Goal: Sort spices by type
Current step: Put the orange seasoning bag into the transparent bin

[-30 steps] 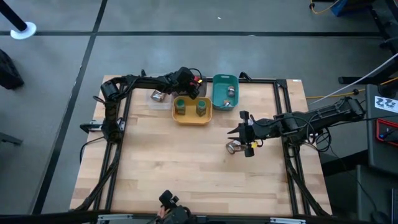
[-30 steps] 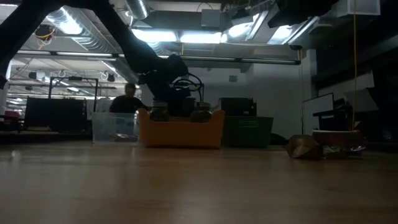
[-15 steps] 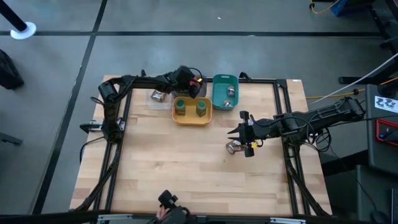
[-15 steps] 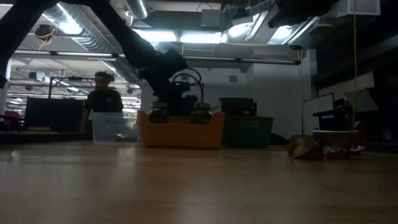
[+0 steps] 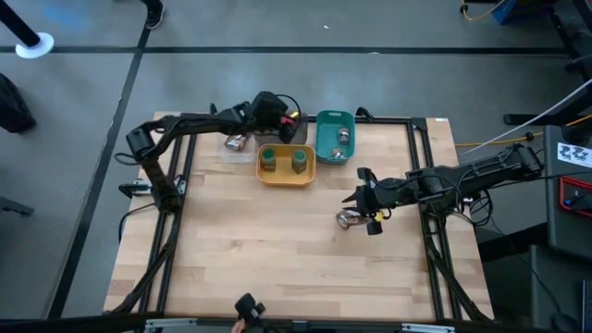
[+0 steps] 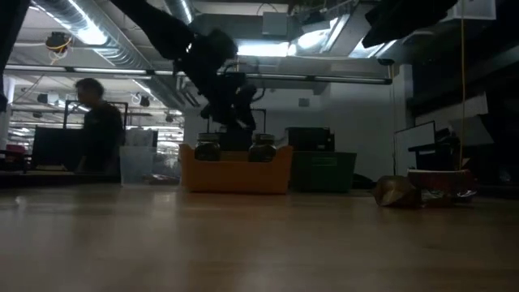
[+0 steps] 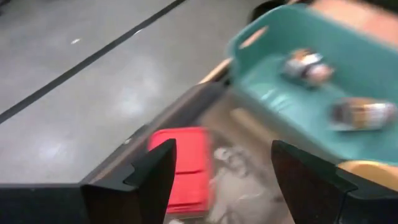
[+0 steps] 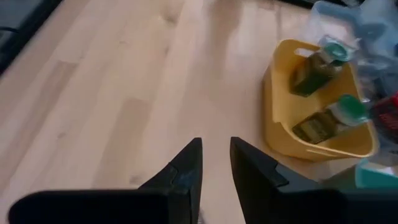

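My left gripper [image 5: 269,108] hangs open over the far edge of the table, above a red box [image 7: 181,167] that lies flat in a grey tray [image 7: 205,99]; its fingers stand apart and touch nothing. Two green-capped jars [image 5: 283,160] stand in the yellow tray [image 5: 286,176]. Two round tins [image 7: 329,87] lie in the teal tray [image 5: 324,139]. A brown packet [image 5: 235,141] sits in the clear tray. My right gripper [image 5: 366,209] hovers narrowly open on the right side, just beside another brown packet [image 5: 347,218], which lies on the wood [image 6: 396,191].
The trays stand in a row along the table's far edge: clear [image 6: 147,166], yellow [image 6: 235,172], teal [image 6: 323,170]. A wide stretch of bare wood [image 5: 259,250] lies nearer. A person [image 6: 96,134] walks in the room behind the table. Black frame rails run along both sides.
My left gripper has risen from the grey tray, with its elbow swinging out to the left. The red box stays in the tray. The person behind the table has walked leftward. My right arm has kept still.
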Controlling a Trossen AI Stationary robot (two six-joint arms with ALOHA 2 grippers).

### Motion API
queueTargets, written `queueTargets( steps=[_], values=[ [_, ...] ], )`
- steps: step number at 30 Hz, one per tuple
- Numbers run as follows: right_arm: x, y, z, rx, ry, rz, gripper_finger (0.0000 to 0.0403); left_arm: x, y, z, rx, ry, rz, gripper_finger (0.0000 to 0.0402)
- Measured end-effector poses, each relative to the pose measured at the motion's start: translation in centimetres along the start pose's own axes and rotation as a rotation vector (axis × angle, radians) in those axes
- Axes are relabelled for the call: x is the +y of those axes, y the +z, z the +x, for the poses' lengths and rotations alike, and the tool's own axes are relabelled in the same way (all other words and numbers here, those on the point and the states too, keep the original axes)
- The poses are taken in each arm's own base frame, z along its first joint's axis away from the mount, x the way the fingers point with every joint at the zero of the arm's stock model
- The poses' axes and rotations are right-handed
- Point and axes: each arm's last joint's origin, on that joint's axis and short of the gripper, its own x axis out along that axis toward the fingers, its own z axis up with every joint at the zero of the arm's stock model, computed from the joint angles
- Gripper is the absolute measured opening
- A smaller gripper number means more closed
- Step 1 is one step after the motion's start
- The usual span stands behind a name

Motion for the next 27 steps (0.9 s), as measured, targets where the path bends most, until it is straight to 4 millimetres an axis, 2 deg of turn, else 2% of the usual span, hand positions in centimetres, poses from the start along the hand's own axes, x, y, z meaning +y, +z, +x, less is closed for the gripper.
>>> queueTargets(
  steps=[10,13,18,22,27],
  values=[
    [0.7,-0.2,-0.1,0.021,0.239,0.102,0.0085,-5.3,1.0,-3.7,-0.092,-0.182,0.174,0.0247],
    [0.8,-0.4,-0.1,0.056,0.251,0.153,0.0101,-7.0,0.7,-4.3,-0.092,-0.222,0.221,0.0247],
    [0.8,-2.2,0.4,0.266,0.178,0.253,0.0158,-9.1,0.0,-5.0,-0.08,-0.269,0.321,0.0247],
    [1.0,-3.9,1.3,0.476,0.127,0.207,0.0195,-10.2,-0.5,-5.4,-0.069,-0.295,0.379,0.0247],
    [1.3,-5.5,3.0,0.682,0.104,0.127,0.0211,-11.1,-0.8,-5.7,-0.066,-0.315,0.395,0.0247]
  ],
)
